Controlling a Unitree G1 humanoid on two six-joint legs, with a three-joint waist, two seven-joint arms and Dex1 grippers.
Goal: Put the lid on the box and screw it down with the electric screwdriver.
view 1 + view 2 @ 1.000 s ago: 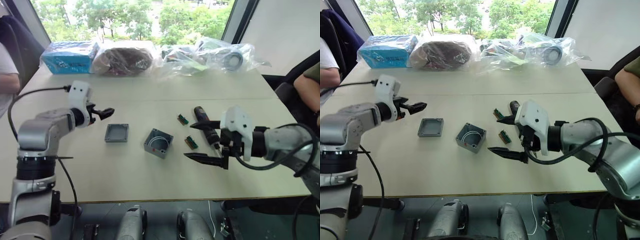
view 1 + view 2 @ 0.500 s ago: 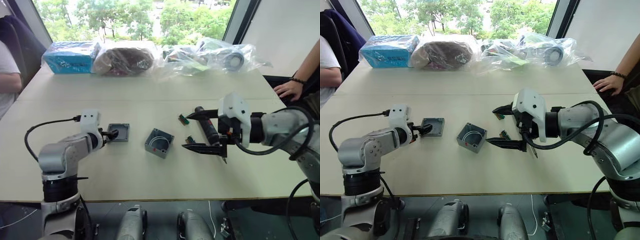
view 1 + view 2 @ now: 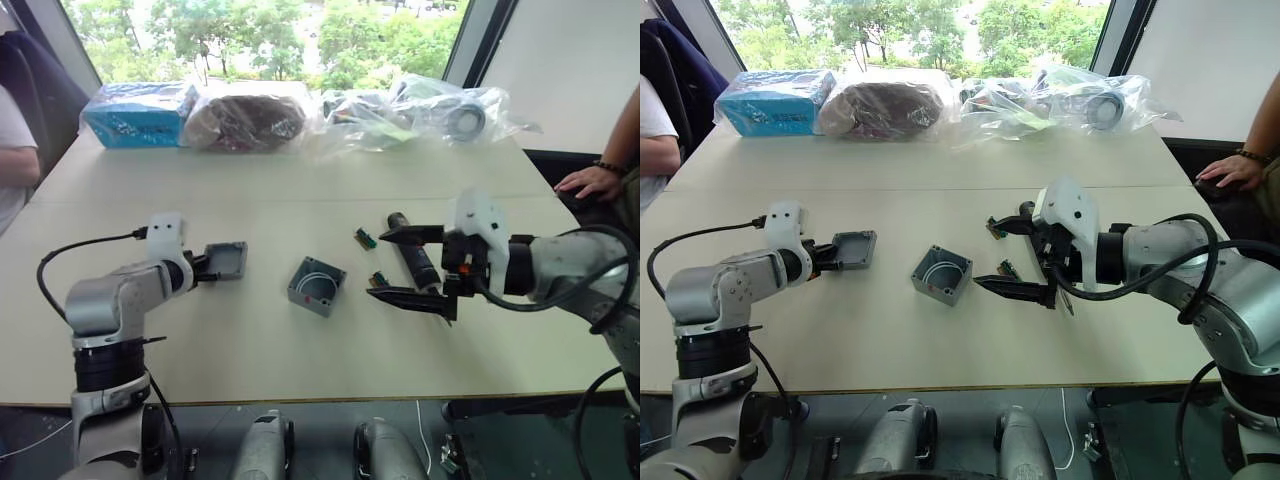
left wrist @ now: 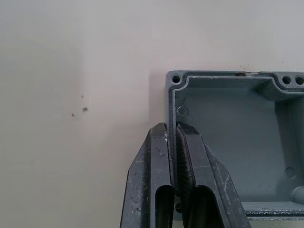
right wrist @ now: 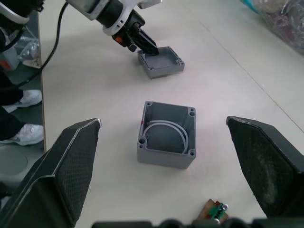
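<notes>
Left wrist view, left pincer [image 4: 172, 135] clamping lid [image 4: 228, 142] rim, right pincer [image 3: 400, 264] spread wide

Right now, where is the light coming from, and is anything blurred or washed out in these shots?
Eye views: daylight from the windows behind the table, trees overexposed, glare on the plastic bags. Left wrist view: lid sharp, soft shadow beside it. Right wrist view: box sharp, its own near fingers blurred.

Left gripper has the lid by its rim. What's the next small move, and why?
Probably carry the lid toward the box. The left gripper is shut on the lid's rim with one edge tilted up off the table, the box sits open and apart, and the right gripper is open above the table.
</notes>
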